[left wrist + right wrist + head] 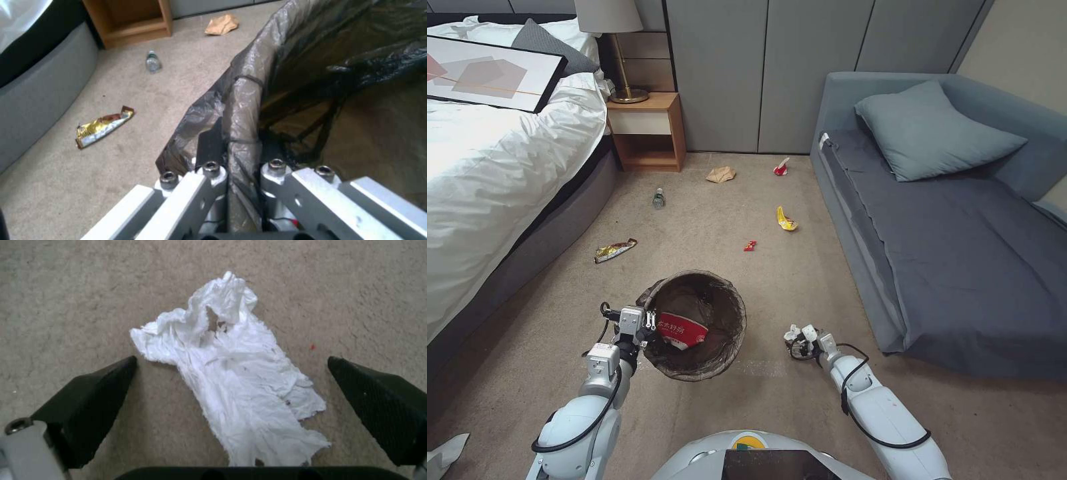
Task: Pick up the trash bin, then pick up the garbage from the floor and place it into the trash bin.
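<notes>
With the left gripper [650,322] clamped on the small round liner-wrapped trash bin's [720,360] rim at lower centre, the right gripper [231,386], jaws apart, should descend squarely astride the crumpled white paper scrap [236,380] on the carpet.

White scrap [236,373] between spread pincer [231,380] fingers

Trash bin [249,100] liner hides the left tool's [242,173] fingertips.

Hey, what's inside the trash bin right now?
Inside the trash bin, held at its rim by the left gripper, lies a crushed red-and-white cup against the dark liner. Anything beneath the cup is covered.
</notes>
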